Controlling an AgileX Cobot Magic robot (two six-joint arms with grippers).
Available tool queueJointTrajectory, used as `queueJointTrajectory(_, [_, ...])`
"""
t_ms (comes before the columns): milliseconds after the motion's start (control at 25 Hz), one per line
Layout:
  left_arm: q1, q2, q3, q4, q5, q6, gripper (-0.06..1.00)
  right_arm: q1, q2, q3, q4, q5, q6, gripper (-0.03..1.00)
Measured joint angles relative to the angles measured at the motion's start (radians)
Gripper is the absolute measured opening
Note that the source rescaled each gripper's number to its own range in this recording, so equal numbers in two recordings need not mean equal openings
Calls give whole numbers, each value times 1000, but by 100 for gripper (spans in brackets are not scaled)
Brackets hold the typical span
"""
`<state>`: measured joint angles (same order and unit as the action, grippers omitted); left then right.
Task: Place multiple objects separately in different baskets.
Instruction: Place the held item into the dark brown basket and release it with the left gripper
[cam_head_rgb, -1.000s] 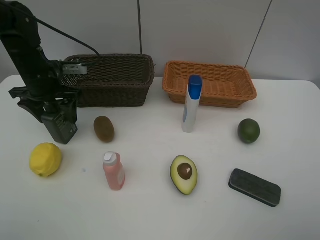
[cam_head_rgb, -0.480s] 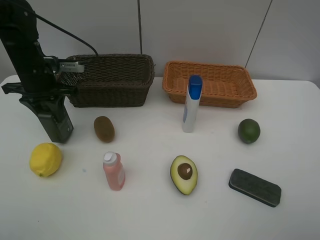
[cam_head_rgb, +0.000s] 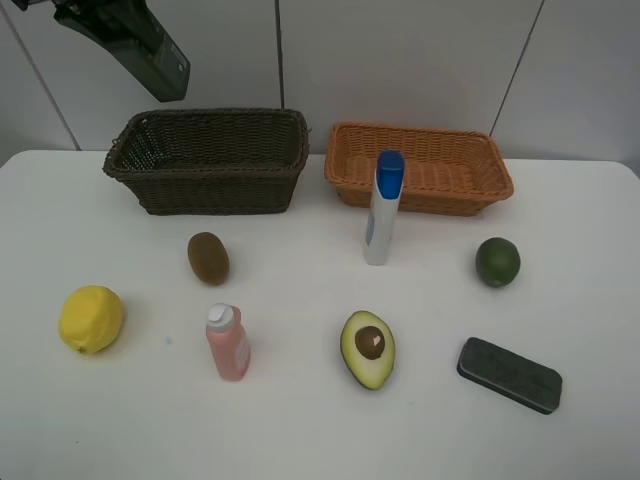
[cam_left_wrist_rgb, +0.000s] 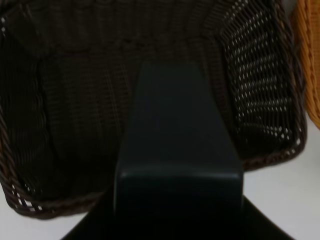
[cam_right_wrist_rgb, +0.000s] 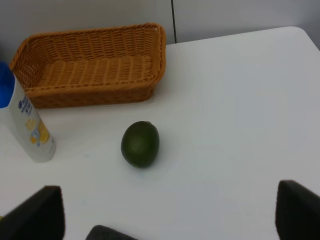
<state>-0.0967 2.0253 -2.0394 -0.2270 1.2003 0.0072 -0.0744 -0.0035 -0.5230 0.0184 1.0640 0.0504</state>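
Left pincer (cam_left_wrist_rgb: 177, 215) clamped on the dark green box, raised high over the dark brown basket (cam_head_rgb: 205, 160). Right pincer (cam_right_wrist_rgb: 170, 212) spread wide, holding nothing, above the table (cam_right_wrist_rgb: 240, 100) near the lime (cam_right_wrist_rgb: 140, 144) and orange-tan basket (cam_right_wrist_rgb: 90, 65).

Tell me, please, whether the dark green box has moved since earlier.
Yes: the dark green box rose from table level left of the kiwi to above the dark brown basket.

Dark green box (cam_head_rgb: 140, 50) aloft, tilted, upper left; dark basket (cam_head_rgb: 210, 190) below.
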Motion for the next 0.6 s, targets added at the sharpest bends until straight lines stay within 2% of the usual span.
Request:
queueJointTrajectory(200, [41,191,-125,32,0,2,15,0,0,0,0,0,0,100])
queueJointTrajectory(360, [42,287,-131,120,-3,2,15,0,0,0,0,0,0,100])
queueJointTrajectory(480, [42,328,-132,147,-6,8,15,0,0,0,0,0,0,100])
queueJointTrajectory(520, [42,332,-132,148,-7,13,21,0,0,0,0,0,0,100])
queueJointTrajectory(560, [42,333,-132,150,-9,17,34,0,0,0,0,0,0,100])
queueJointTrajectory(600, [42,333,-136,150,-12,17,56,0,0,0,0,0,0,100])
